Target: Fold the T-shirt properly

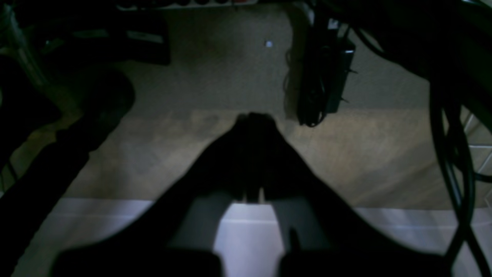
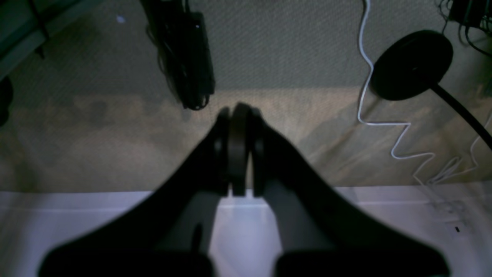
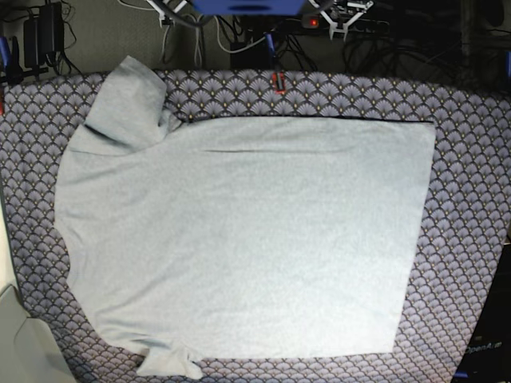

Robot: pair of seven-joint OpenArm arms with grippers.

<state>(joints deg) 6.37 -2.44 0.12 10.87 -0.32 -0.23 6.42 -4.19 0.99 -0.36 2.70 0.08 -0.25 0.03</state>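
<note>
In the base view the light grey T-shirt (image 3: 247,239) lies spread flat, plain side up, on the fan-patterned cloth (image 3: 471,159). One sleeve (image 3: 124,100) points to the far left corner; the other (image 3: 172,363) is bunched at the near left edge. Its straight hem (image 3: 417,239) is on the right. Parts of both grippers show at the top edge of the base view. In the left wrist view my left gripper (image 1: 255,117) is shut and holds nothing, hanging over the floor. Likewise my right gripper (image 2: 238,109) is shut and holds nothing. Neither wrist view shows the T-shirt.
A black power adapter with cables (image 1: 326,77) (image 2: 192,57) lies on the carpet. A round black stand base (image 2: 413,63) and a white cable (image 2: 369,96) lie at the right. A pale ledge (image 2: 77,223) runs under both grippers. Cables and a blue frame (image 3: 247,6) sit behind the table.
</note>
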